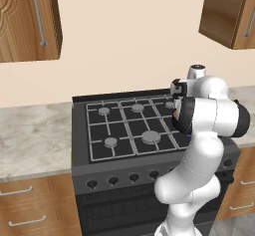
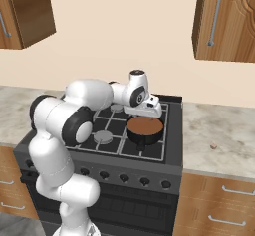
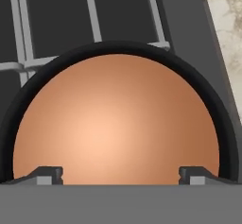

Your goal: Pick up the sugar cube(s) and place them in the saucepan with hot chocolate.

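Kitchen, black gas stove (image 2: 107,153) between marble desk (image 2: 219,140) runs, wood cabinets above.
Saucepan with hot chocolate (image 2: 145,127) sits on the stove's front right burner, orange-brown liquid inside. Pincer (image 3: 121,175) hangs directly over it, fingertips (image 3: 45,175) spread wide apart, nothing between them. Small brown speck (image 2: 213,146) lies on the desk right of the stove.

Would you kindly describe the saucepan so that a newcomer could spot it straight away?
Find the black gas stove set between the marble counters. On its front right burner sits the small round dark saucepan, directly under the open gripper. It alone holds orange-brown liquid; the other burners are bare grey grates.
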Tool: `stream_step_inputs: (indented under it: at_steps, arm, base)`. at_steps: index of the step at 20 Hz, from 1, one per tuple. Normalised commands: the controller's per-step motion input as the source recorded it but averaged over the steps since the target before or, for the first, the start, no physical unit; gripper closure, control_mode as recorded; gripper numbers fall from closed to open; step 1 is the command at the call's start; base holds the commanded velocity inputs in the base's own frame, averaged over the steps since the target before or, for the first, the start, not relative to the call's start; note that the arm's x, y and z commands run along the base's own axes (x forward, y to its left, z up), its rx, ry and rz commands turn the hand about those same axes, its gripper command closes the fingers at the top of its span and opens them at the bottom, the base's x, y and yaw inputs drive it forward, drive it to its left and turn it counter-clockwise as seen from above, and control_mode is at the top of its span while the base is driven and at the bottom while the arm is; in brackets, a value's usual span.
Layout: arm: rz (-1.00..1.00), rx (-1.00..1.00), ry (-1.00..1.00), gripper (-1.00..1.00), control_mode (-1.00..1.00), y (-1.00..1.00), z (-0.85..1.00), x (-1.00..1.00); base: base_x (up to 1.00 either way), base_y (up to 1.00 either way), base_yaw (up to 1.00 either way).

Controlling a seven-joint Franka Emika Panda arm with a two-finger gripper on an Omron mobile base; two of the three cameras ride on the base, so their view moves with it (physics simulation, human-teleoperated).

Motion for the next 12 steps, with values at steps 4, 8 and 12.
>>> stream_step_inputs:
  at_steps: [4,8,12]
  arm:
    - [0.0,0.07,-0.1,-1.0,-1.0,-0.01,0.23,-0.12]
    - [0.0,0.09,-0.14,-1.0,-1.0,-0.05,0.23,-0.09]
    - [0.0,0.12,-0.18,-1.0,-1.0,-0.21,0.24,-0.02]
  base:
    - [0.0,0.0,0.0]
    - [0.0,0.0,0.0]
    - [0.0,0.0,0.0]
